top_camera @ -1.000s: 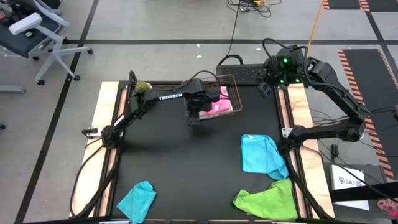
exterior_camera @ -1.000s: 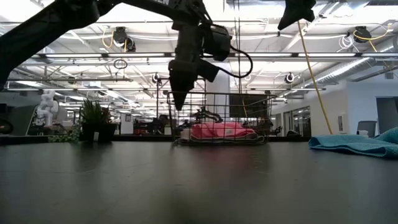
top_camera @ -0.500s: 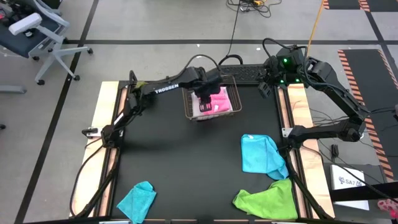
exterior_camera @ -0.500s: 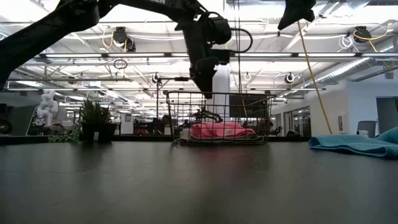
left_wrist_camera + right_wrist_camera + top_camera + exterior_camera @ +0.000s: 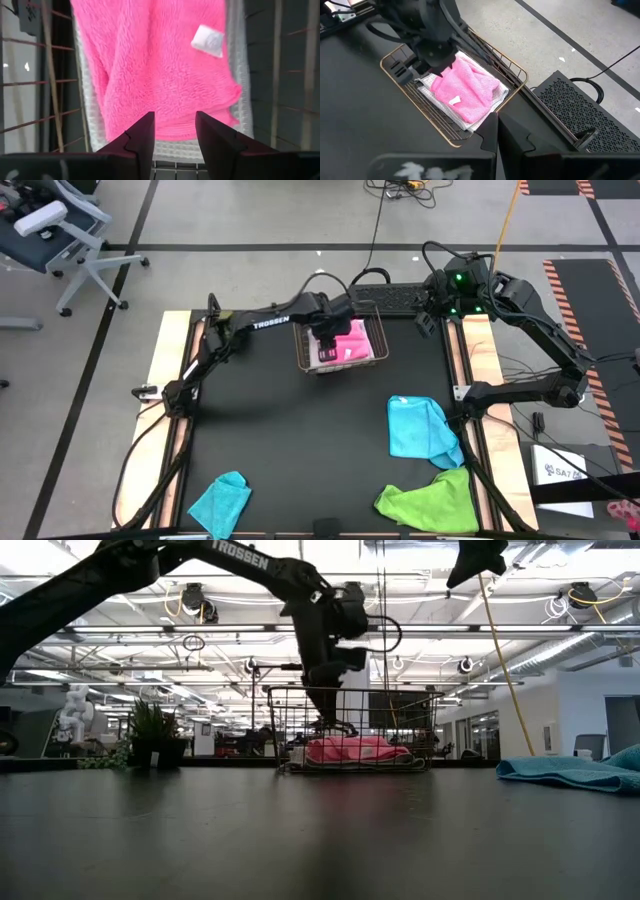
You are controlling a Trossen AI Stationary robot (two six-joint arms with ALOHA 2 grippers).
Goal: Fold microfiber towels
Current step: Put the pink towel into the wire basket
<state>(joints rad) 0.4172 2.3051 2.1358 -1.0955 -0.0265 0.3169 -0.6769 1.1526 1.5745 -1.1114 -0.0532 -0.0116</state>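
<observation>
Black counter (image 5: 300, 440) sitting in a big open lab space, seen from above: the wire basket (image 5: 372, 308) at the far edge already has the hot pink towel (image 5: 351, 342) folded on top of a white towel (image 5: 312, 352), so I'd call two of five done. Still loose and crumpled on the counter are the sky blue towel (image 5: 418, 426), the lime green towel (image 5: 435, 500) and the small teal towel (image 5: 221, 500), all well apart from the basket. Low view shows the pink one lying flat in the basket, left gripper (image 5: 322, 678) reaching down below the rim, just above the towel. Left wrist view: fingers (image 5: 141, 137) apart with nothing between them, pink over white right below. Right wrist view: the right gripper (image 5: 497, 131) is parked off at the far corner, fingers together, looking at the basket.
</observation>
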